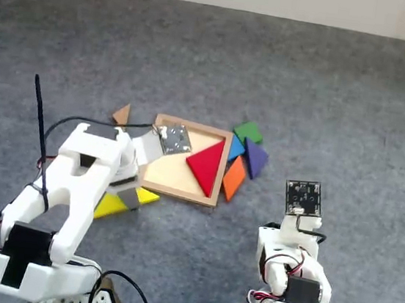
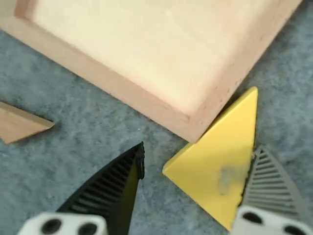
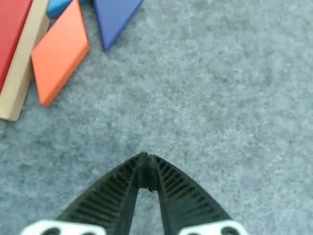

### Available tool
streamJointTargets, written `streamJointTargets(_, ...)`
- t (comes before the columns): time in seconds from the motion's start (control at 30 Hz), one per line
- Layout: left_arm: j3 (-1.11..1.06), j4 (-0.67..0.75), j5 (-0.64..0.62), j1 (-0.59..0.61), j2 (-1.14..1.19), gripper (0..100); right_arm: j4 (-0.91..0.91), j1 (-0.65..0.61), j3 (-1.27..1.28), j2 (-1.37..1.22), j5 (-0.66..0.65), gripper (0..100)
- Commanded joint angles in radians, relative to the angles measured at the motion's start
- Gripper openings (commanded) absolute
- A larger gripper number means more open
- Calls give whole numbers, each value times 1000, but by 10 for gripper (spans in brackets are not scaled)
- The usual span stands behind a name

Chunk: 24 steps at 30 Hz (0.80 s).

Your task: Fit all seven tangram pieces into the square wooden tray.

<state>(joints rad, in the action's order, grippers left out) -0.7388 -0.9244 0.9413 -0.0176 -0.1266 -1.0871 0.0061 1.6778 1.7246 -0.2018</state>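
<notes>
**One of seven pieces seated; left jaws straddle the yellow triangle**

One piece, the red triangle (image 1: 207,165), lies inside the square wooden tray (image 1: 183,192). Six lie outside it on the grey carpet (image 1: 341,102).

The yellow triangle (image 2: 220,161) sits on the carpet at the tray corner nearest the left arm, one short side touching the rim. The left gripper (image 2: 200,149) is low over it with its jaws spread. The grey jaw lies along the triangle's long edge. The black jaw stands on bare carpet, apart from the opposite corner. The long edge runs along the jaws' reach, not across it. In my judgement, closing would pinch the piece across its short way, from edge to corner. The rim at the short side may hinder a clean lift.

The right gripper (image 3: 145,166) hangs over bare carpet, jaws pressed together and empty. The orange parallelogram (image 3: 58,54) and dark blue triangle (image 3: 115,17) lie ahead of it, beside the tray's other side. The left arm is plainly nearer the yellow piece. The green square (image 1: 248,133), light blue triangle (image 1: 236,148) and tan triangle (image 1: 121,114) lie untouched.
</notes>
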Motion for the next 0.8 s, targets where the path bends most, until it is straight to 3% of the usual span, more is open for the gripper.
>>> streamJointTargets(0.0, 74, -17, -12, -15, 4, 329, -1, 16, 79, 13, -11, 16)
streamJointTargets(0.77, 5, -23, -87, 101, 8, 335, -1, 36, 79, 13, -11, 16)
